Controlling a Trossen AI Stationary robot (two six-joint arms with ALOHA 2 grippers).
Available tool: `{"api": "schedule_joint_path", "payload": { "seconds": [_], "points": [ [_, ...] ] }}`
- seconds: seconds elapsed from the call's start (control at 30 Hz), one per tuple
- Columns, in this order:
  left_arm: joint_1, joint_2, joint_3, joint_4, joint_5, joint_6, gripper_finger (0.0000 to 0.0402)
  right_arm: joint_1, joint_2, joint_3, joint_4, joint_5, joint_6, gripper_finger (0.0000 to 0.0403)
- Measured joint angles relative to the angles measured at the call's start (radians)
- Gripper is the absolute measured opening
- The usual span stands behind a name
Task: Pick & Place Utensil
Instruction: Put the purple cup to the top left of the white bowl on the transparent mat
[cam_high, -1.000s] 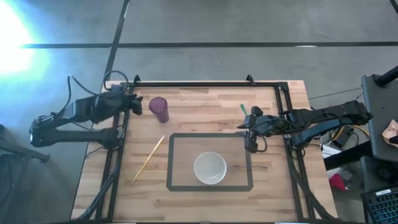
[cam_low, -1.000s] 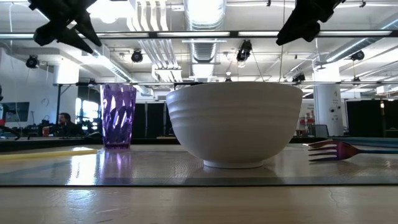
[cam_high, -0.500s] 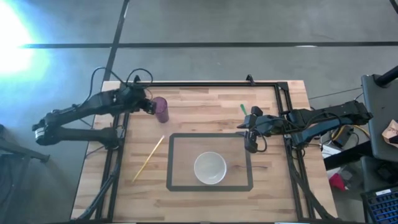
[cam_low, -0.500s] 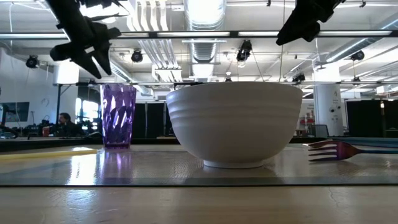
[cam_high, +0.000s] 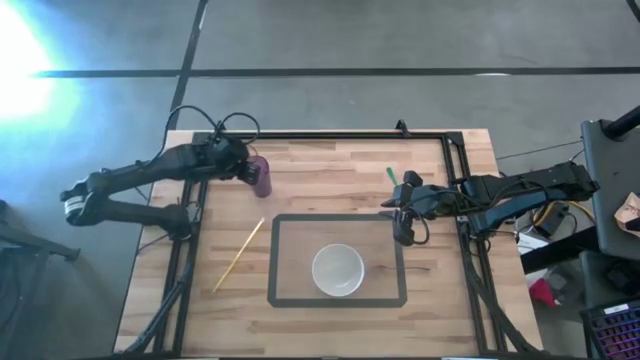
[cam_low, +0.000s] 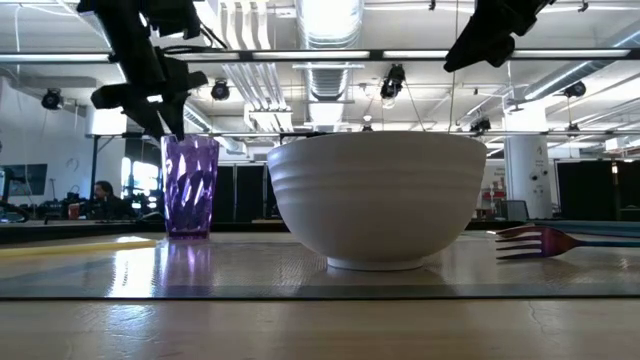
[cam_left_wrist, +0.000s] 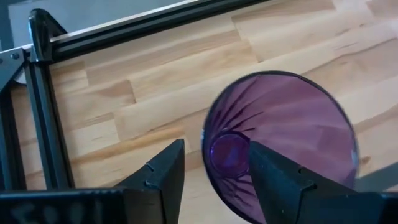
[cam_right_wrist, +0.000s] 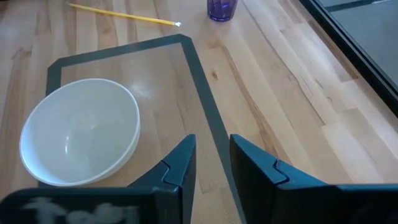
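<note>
- The left gripper (cam_high: 247, 170) hung at the far left of the table, directly over the purple cup (cam_high: 262, 177); in the left wrist view its two fingers (cam_left_wrist: 163, 171) stood apart with a clear gap, one of them overlapping the cup's rim, gripping nothing; whether a finger touched the rim could not be told.
- The purple cup looked thin-walled, ribbed and light, standing upright on bare wood; a nudge at the rim would likely tip or slide it, so any hold would be safer across the wall below the rim.
- The yellow stick-like utensil (cam_high: 238, 256) lay flat and diagonal on the wood, near the cup's side of the table and just outside the dark-framed mat (cam_high: 337, 217); it seemed slim, stiff and very light, apt to roll or skate; a pinch across its middle, fingers square to its length, would probably hold best, since it sat flush on the table.
- The white bowl (cam_high: 338, 270) sat on the mat, upright and empty; smooth and rigid by the look of it.
- The right gripper (cam_high: 402, 228) waited above the mat's right edge, fingers (cam_right_wrist: 176, 163) slightly parted, holding nothing.
- A green-handled utensil (cam_high: 392, 176) lay just beyond the right arm, partly hidden by it; the low view showed a fork (cam_low: 545, 240) lying beside the bowl.
</note>
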Motion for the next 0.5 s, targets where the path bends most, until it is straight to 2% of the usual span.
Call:
{"api": "schedule_joint_path", "payload": {
  "seconds": [0.5],
  "points": [
    [0.008, 0.064, 0.0, 0.003, 0.0, 0.02, 0.0157, 0.0, 0.001, 0.0, 0.002, 0.0, 0.001, 0.0103]
  ]
}}
